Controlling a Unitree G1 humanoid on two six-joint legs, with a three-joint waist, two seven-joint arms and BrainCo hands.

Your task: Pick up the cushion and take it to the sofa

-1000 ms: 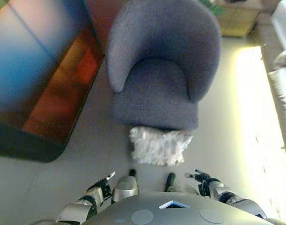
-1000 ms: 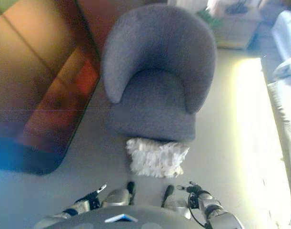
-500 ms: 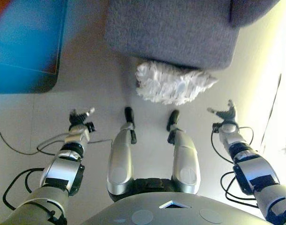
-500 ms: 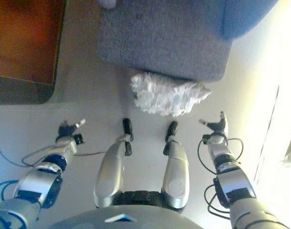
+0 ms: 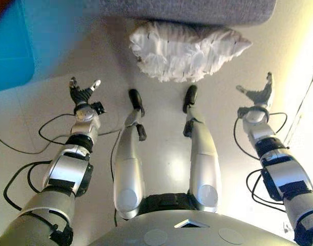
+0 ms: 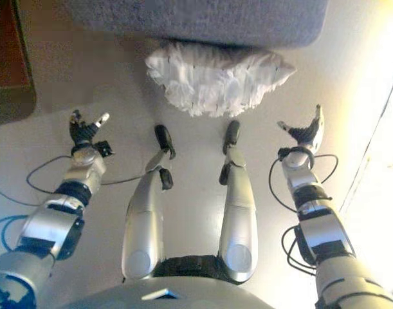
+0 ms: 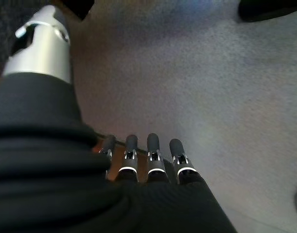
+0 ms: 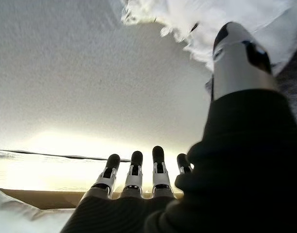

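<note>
A white fluffy cushion (image 5: 186,48) lies on the floor, against the front of the grey armchair (image 5: 197,10). It also shows in the right eye view (image 6: 215,77) and in the right wrist view (image 8: 226,19). My left hand (image 5: 83,95) is open and empty, low over the floor, left of the cushion. My right hand (image 5: 258,95) is open and empty, right of the cushion. Both hands are apart from the cushion. In the wrist views the left hand (image 7: 143,160) and the right hand (image 8: 138,177) have straight fingers.
A dark brown table edge (image 5: 13,51) lies at the left. Dark cables (image 5: 23,148) run over the pale floor (image 5: 161,138) beside both arms. Bright light falls on the floor at the right.
The camera has tilted further down, so the chair has slid up mostly out of view. Both hands have moved forward and now flank the cushion, closer to it.
</note>
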